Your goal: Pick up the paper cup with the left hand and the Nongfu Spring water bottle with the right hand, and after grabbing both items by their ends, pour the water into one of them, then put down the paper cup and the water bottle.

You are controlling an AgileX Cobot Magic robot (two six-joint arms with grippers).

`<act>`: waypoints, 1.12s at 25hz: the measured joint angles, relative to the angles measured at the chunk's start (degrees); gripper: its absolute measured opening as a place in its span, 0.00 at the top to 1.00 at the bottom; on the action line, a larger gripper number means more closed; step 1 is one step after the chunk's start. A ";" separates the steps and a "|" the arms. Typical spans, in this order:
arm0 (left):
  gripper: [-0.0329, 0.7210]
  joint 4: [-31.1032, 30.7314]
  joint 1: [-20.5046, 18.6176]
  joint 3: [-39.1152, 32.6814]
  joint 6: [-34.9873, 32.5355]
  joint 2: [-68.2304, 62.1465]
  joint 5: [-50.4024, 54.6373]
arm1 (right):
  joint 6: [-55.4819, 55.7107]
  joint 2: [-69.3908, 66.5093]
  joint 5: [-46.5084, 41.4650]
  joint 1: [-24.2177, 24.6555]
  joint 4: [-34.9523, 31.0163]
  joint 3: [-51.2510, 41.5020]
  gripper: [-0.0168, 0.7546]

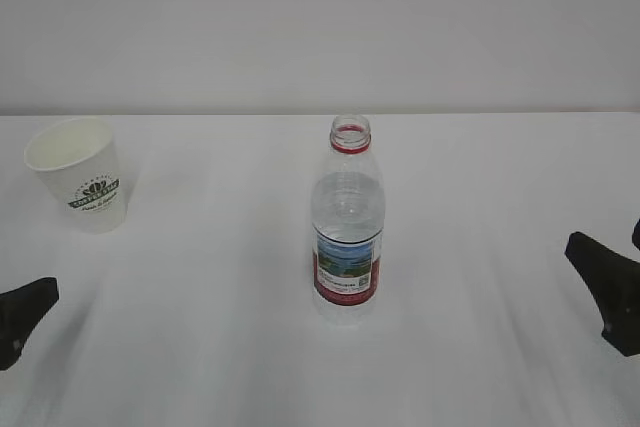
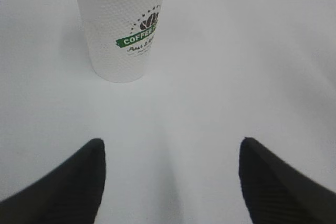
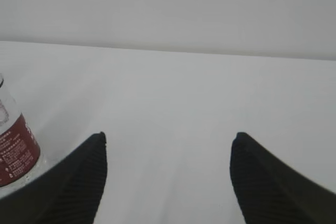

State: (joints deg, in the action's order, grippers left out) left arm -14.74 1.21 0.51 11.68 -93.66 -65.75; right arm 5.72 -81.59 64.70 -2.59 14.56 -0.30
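Plain white surface against a pale wall; the small white tapered paper cup with its green logo stands upright at far left, and the clear ribbed Nongfu Spring water bottle, red label, cap off, stands upright mid-surface, well apart from it. I have the left hand facing the cup and the right hand with the bottle off to its left. Both sets of fingers are spread wide and empty, presumably staged for approach; neither item is grasped yet.
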 joint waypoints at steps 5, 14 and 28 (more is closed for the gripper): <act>0.19 -0.81 0.00 0.00 0.08 -0.14 -0.10 | 0.04 -0.53 0.36 0.00 0.83 0.00 0.26; 0.19 -4.33 0.00 0.00 0.21 -0.14 -0.10 | 0.13 -10.57 0.54 0.00 13.48 2.70 0.26; 0.19 -5.55 0.00 0.00 0.21 -0.14 -0.10 | -5.72 -12.30 0.76 0.00 24.73 8.53 0.26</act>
State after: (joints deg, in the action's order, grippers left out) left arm -20.29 1.21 0.51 11.89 -93.80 -65.86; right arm 0.00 -93.90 65.46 -2.59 39.29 8.24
